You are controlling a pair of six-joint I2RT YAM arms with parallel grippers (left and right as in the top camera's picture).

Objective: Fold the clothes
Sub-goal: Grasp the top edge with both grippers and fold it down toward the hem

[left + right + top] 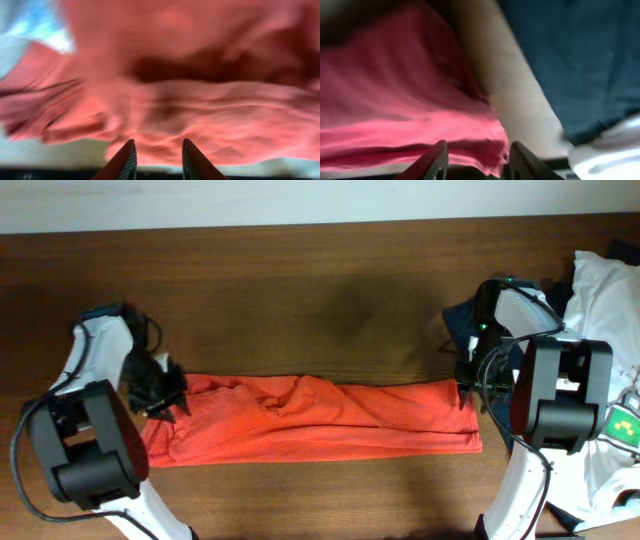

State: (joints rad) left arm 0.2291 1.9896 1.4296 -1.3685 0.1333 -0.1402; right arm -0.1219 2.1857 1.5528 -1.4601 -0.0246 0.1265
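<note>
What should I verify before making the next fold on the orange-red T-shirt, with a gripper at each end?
1. Orange-red cotton T-shirt lies as one long strip across the brown wooden table: ok.
2. Left gripper is at the strip's left end with its fingers apart: ok.
3. Right gripper is at the strip's right end with its fingers apart: ok.
4. Cloth is seated between the fingers of either gripper: cannot tell, because both wrist views are blurred.
5. Strip is smooth: not ok. It is wrinkled near the middle and bunched at the left end.
6. Dark navy garment is apart from the shirt: ok. The right wrist view shows bare table between them.
</note>
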